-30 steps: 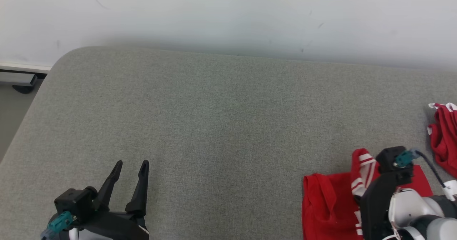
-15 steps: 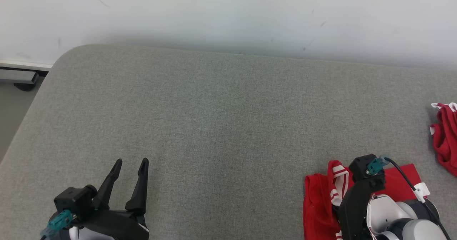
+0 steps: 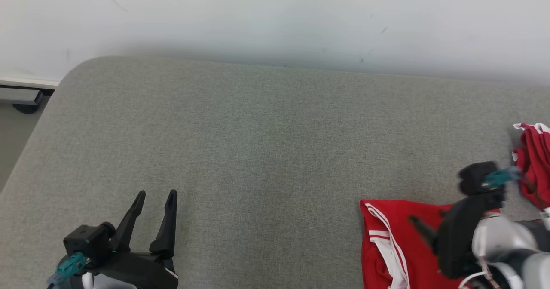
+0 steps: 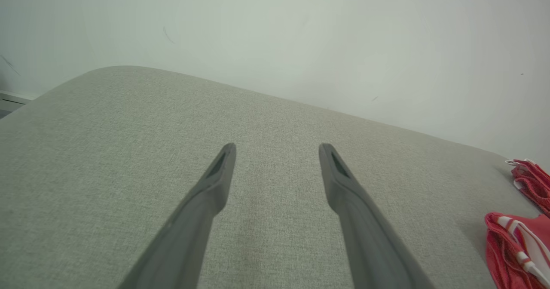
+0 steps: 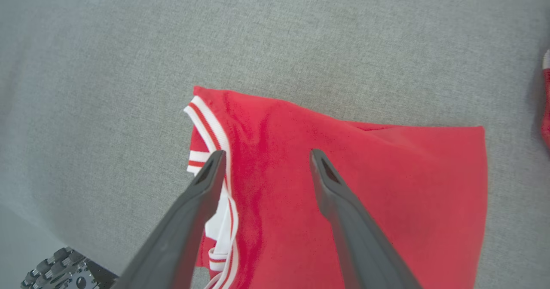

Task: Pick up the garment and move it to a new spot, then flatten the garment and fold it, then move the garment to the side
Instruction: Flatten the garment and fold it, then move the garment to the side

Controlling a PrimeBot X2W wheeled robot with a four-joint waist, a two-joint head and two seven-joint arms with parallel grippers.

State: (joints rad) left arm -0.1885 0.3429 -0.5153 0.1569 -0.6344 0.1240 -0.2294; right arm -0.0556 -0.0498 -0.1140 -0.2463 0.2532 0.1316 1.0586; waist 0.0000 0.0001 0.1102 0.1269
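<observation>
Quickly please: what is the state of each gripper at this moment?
Left gripper: open, holding nothing.
Right gripper: open, holding nothing, over the red garment.

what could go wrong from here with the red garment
The open right gripper hangs over the garment by its striped trim; lifting away could snag it and undo the fold. The garment lies near the edge of the grey surface, so a nudge might drag it off.
</observation>
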